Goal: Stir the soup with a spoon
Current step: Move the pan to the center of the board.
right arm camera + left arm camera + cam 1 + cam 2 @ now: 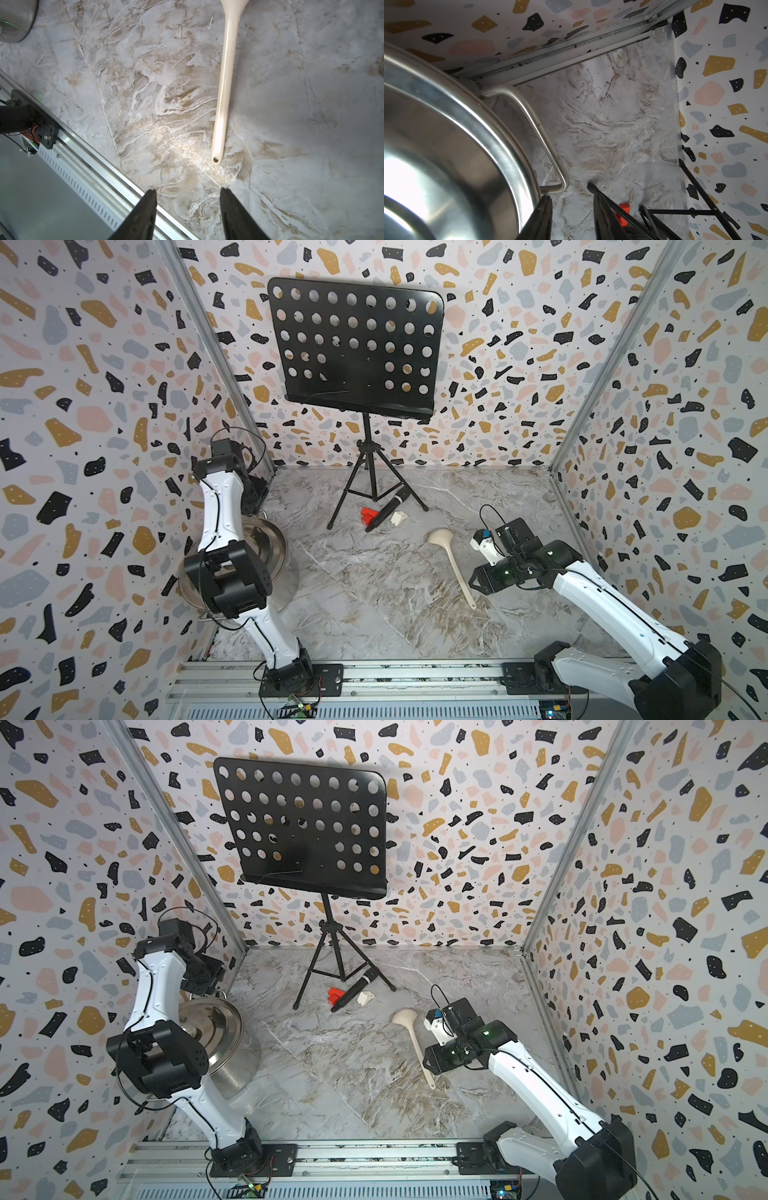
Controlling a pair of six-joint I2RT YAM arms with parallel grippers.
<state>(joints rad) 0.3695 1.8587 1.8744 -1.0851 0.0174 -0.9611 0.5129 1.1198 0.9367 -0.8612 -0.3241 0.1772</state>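
Hovering with jaws apart and empty beside the handle's near end, the right pincer (188, 190) seems lined up to take the spoon (455, 568) lying right of centre on the table (374, 614), while the left pincer (569, 190), likewise apart, sits by the pot (241, 1065) at the left, probably to steady it.

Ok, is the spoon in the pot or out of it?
Out. The spoon lies flat on the table, far from the pot, and the open right gripper is not touching it.

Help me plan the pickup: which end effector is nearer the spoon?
The right end effector, beside the spoon handle; the left end effector is over at the pot.
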